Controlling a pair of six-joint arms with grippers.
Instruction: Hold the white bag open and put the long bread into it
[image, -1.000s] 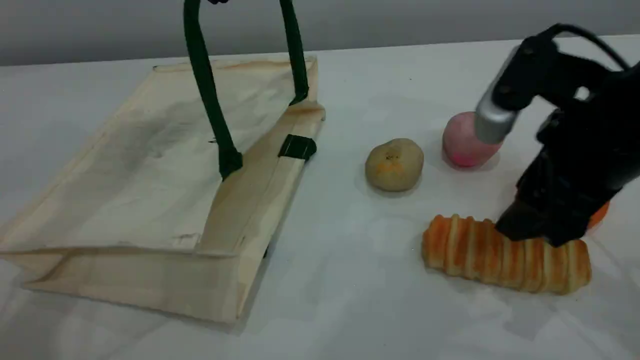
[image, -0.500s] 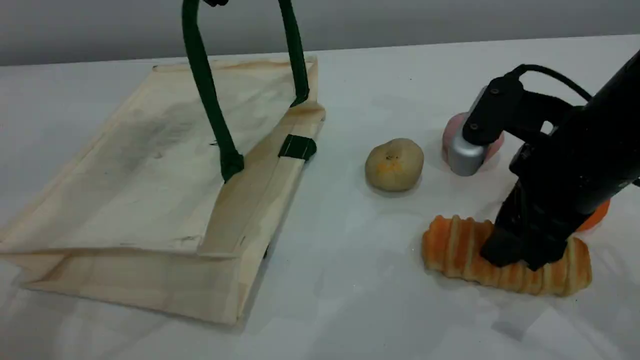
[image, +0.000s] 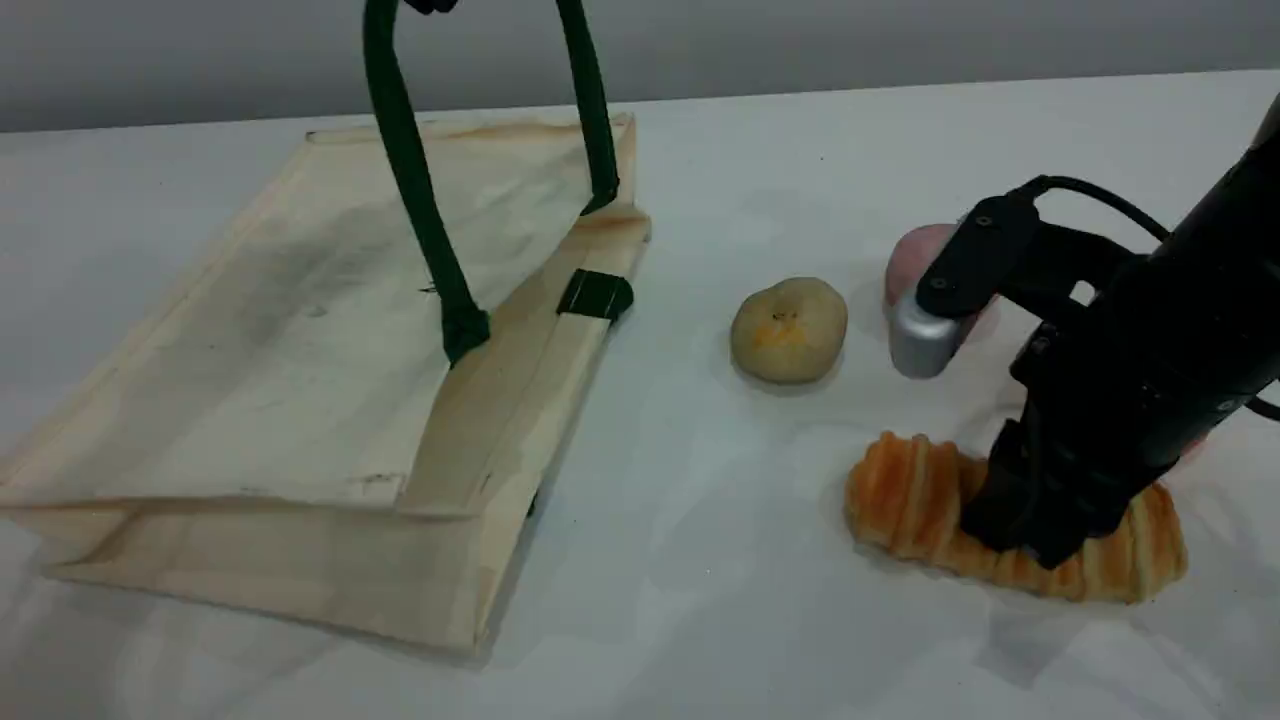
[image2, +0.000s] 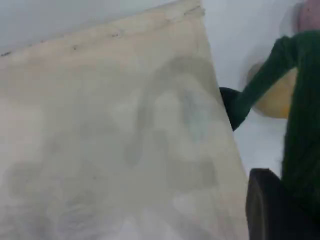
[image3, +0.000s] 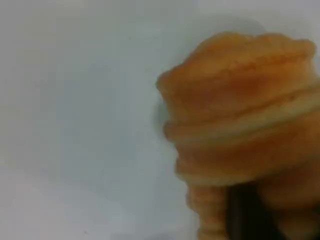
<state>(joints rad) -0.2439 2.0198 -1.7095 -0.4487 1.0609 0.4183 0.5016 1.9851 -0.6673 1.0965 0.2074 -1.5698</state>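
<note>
Reaching down at a slant from the right, the right pincer (image: 1035, 525) straddles the middle of the long bread (image: 905, 495), jaws closed in against its sides, the loaf lying on the desk (image: 700, 600). The left pincer, clamped tight, holds up a green rope handle (image: 410, 180) of the white bag (image: 300, 400), which lies flat.

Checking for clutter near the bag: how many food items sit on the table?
3 visible: the long bread under the right end effector, a tan bun beyond it, a pink item partly behind the arm. More may be hidden.
</note>
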